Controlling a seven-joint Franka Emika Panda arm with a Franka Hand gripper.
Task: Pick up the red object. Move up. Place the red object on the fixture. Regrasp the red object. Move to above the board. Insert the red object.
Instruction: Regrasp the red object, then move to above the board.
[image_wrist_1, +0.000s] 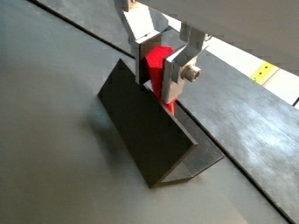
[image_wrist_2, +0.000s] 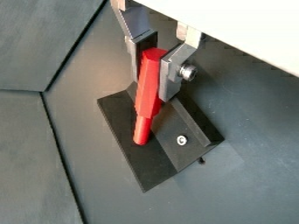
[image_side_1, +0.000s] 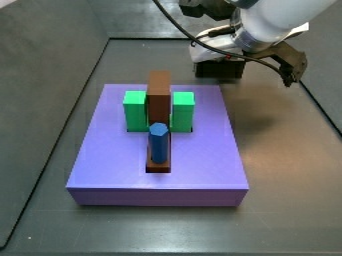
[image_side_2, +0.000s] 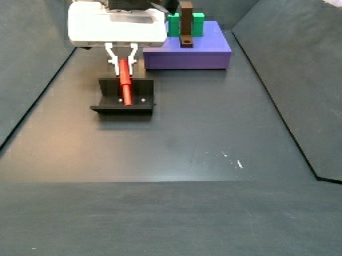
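The red object (image_wrist_1: 158, 63) is a slim peg that stands tilted on the fixture (image_wrist_1: 140, 131), its lower tip on the dark base plate (image_wrist_2: 176, 144). My gripper (image_wrist_1: 158, 90) sits over the fixture with its silver fingers on either side of the peg's upper half, shut on it. The other wrist view shows the same hold: gripper (image_wrist_2: 153, 87), red object (image_wrist_2: 145, 105). In a side view the gripper (image_side_2: 123, 62) hangs over the fixture (image_side_2: 123, 105) with the red object (image_side_2: 126, 85) below it. The board (image_side_1: 201, 150) lies apart from the fixture (image_side_1: 218, 70).
On the lavender board stand two green blocks (image_side_1: 136, 110), a long brown bar (image_side_1: 160, 95) and a blue cylinder (image_side_1: 158, 140). The board (image_side_2: 207, 55) is behind and to the right of the fixture in a side view. Dark walls ring the floor.
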